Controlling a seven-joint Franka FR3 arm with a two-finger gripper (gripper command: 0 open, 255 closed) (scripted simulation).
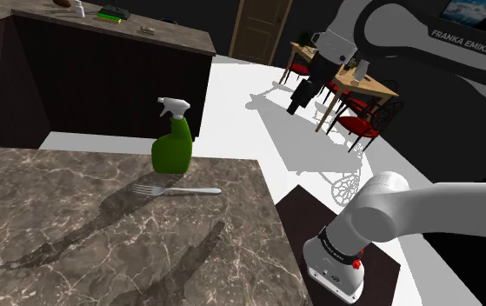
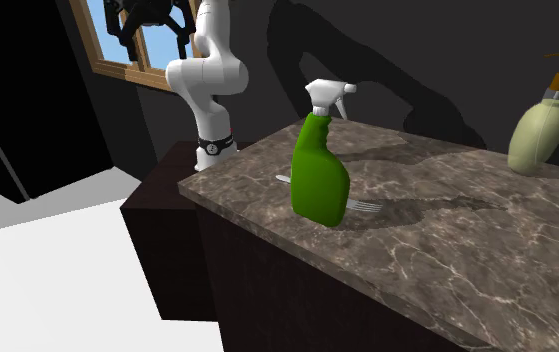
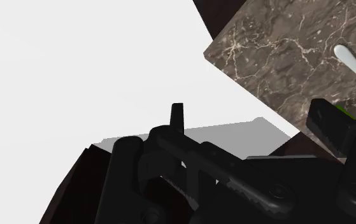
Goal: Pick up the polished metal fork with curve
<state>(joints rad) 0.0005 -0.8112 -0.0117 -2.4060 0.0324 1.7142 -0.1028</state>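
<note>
Fork [image 1: 176,189] lies flat near the counter's [image 1: 58,226] edge beside the bottle [image 1: 173,146]; the gripper [image 3: 247,109], open and empty, could topple that bottle descending.

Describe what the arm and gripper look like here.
The arm is white with dark joints; FRANKA EMIKA lettering marks one link. A black band with a red dot rings its base. The gripper is all black, two-fingered.

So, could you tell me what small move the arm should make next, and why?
Probably swing the pincer over the counter toward the fork. The pincer hangs open, high and off the counter's edge, over the floor, while the fork lies flat beside the green spray bottle, untouched.
</note>
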